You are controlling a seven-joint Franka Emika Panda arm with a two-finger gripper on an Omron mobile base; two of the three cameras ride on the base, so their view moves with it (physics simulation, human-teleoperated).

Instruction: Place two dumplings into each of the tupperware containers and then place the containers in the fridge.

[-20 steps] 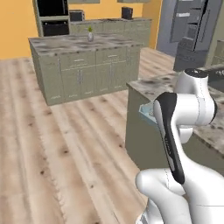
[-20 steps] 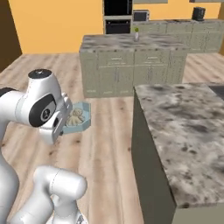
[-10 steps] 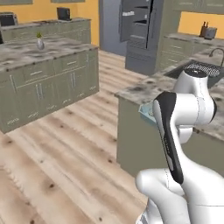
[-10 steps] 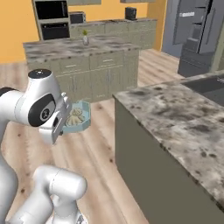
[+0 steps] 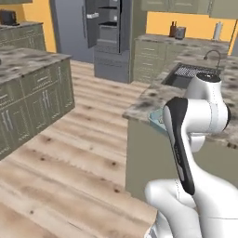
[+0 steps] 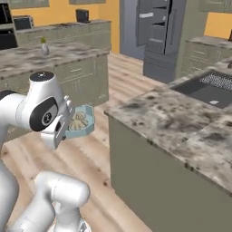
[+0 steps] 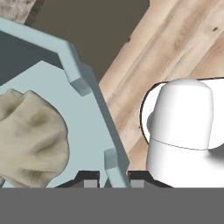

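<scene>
The container [image 6: 80, 123], loaded with dumplings [image 6: 78, 120], rides in mid-air beside the counter [image 6: 181, 131], its rim pinched in the closed gripper [image 7: 113, 175], and the open fridge [image 6: 158, 36] stands well beyond it, across the floor.

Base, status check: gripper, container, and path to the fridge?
Gripper shut on container rim. Dumplings inside it. Fridge ahead, door open; counter close on the right.
</scene>
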